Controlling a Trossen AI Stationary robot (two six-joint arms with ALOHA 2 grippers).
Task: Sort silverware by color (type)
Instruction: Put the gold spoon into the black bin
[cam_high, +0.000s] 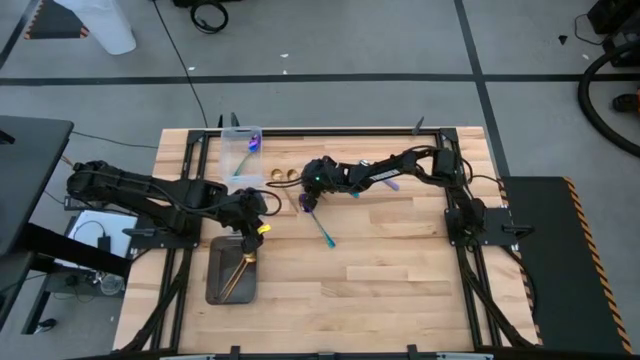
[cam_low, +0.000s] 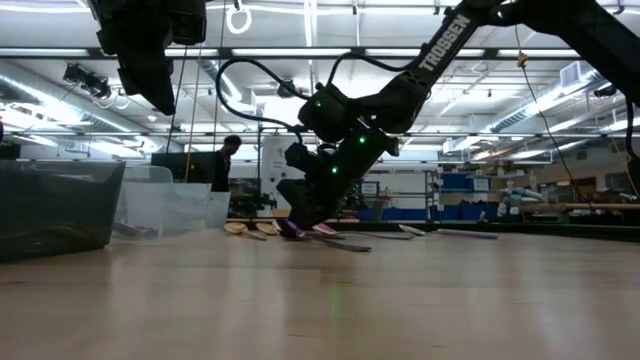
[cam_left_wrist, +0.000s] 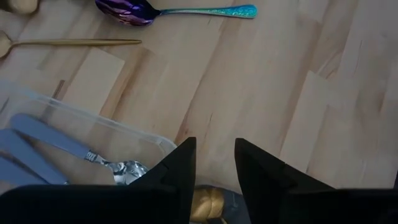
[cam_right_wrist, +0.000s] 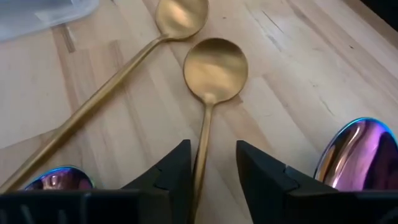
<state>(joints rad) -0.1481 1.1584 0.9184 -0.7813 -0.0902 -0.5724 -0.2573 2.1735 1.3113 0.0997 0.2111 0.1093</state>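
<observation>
The right gripper (cam_right_wrist: 211, 171) is low over the wooden table (cam_high: 400, 290), its two dark fingers parted and straddling the handle of a gold spoon (cam_right_wrist: 214, 68); whether the pads touch the handle cannot be told; the spoon's long axis runs straight ahead of the gripper, bowl at the far end, hollow side up; a second gold spoon (cam_right_wrist: 180, 15) lies just beside it at a slant, its bowl farther off and partly cut off; two iridescent purple spoon bowls (cam_right_wrist: 354, 152) flank the fingers, both cropped. The left gripper (cam_left_wrist: 211, 168) hovers at the edge of the dark grey tray (cam_high: 215, 280), fingers parted and empty, high above gold utensils lying in it; beyond it, a purple spoon with a teal handle (cam_left_wrist: 180, 10) lies crosswise on the wood. Farther back stands the clear plastic bin (cam_high: 240, 152), grey-handled utensils inside.
</observation>
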